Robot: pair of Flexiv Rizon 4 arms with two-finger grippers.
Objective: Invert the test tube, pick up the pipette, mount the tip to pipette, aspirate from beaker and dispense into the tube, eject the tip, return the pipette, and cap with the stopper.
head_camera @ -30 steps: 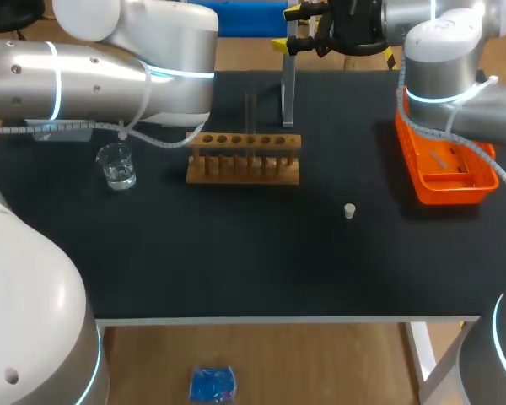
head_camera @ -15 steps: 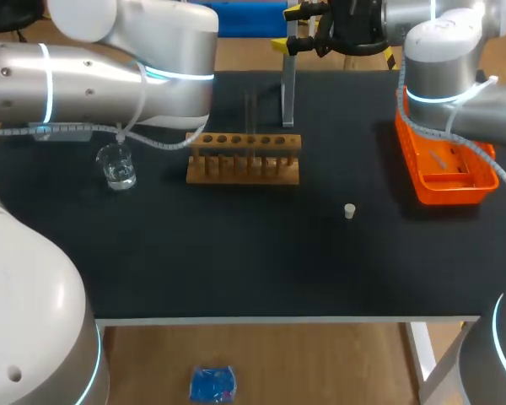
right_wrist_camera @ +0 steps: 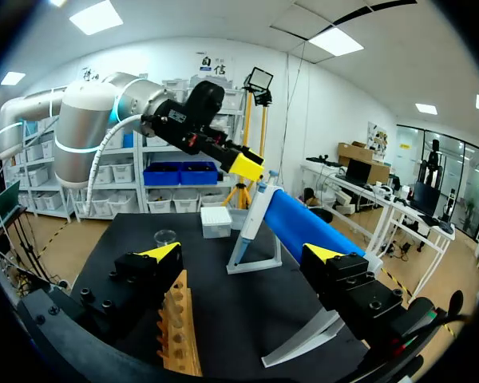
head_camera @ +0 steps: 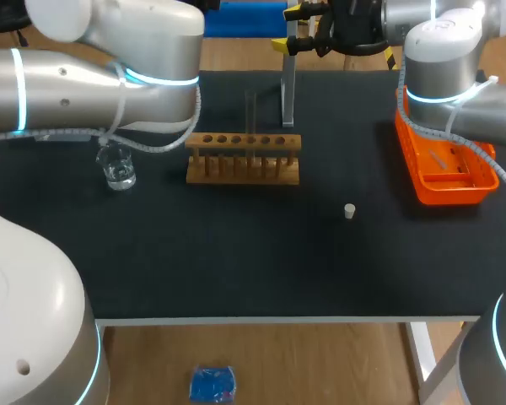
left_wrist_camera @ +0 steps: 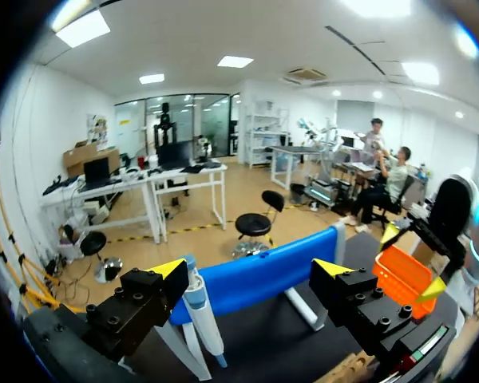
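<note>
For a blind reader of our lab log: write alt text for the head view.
A wooden test tube rack holding one tube stands in the middle of a black table, a pipette standing behind it. A beaker sits at its left, a small stopper and an orange tray at its right.

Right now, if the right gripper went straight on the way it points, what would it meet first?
Likely the pipette on its stand, straight ahead of the right gripper; depth is unclear.

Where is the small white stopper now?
In the head view the stopper stands on the table right of the middle, between the wooden rack and the orange tray, touching neither.
</note>
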